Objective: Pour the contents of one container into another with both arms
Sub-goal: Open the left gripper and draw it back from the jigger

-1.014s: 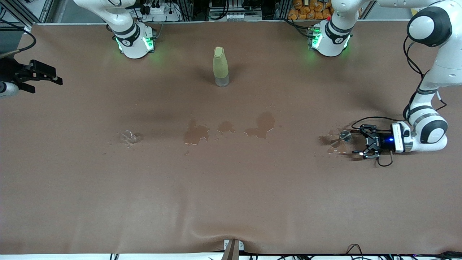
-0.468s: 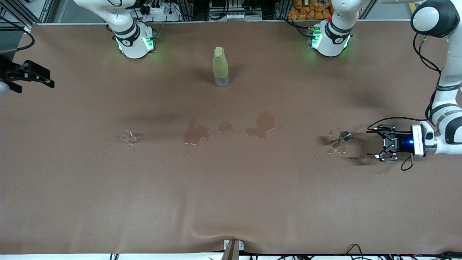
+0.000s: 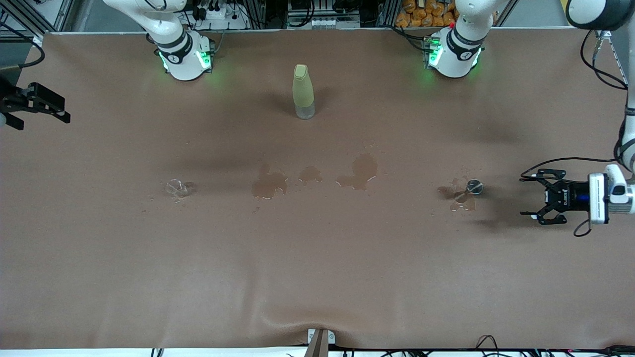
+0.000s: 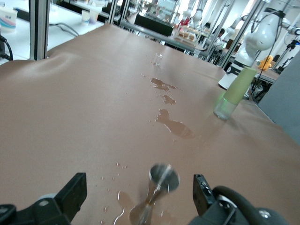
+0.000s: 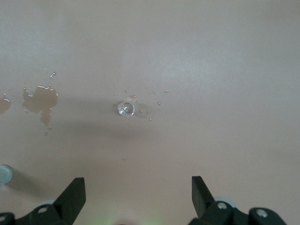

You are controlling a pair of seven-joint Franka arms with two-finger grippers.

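Note:
A small metal cup [image 3: 474, 186] stands in a puddle toward the left arm's end of the table; the left wrist view shows the metal cup [image 4: 164, 177] just ahead of the open jaws. My left gripper [image 3: 524, 197] [image 4: 139, 193] is raised well above the table, off to the side of it, apart from it, open and holding nothing. A small clear glass [image 3: 176, 188] [image 5: 126, 108] [image 4: 158, 58] stands toward the right arm's end. My right gripper [image 3: 64, 111] [image 5: 138, 197] is up over the table's edge at that end, open and holding nothing. A tall yellow-green bottle [image 3: 303, 91] [image 4: 233, 93] stands between the two arm bases.
Wet brown spills [image 3: 364, 171] [image 4: 174, 125] [image 5: 41, 101] lie in a row across the middle of the brown table cover [image 3: 317, 277], between the glass and the metal cup. Small drops surround both vessels. The cover wrinkles near the front edge.
My left gripper has drawn back from the metal cup toward the left arm's end of the table. My right gripper has drifted slightly farther out past the table's edge. Both stay open.

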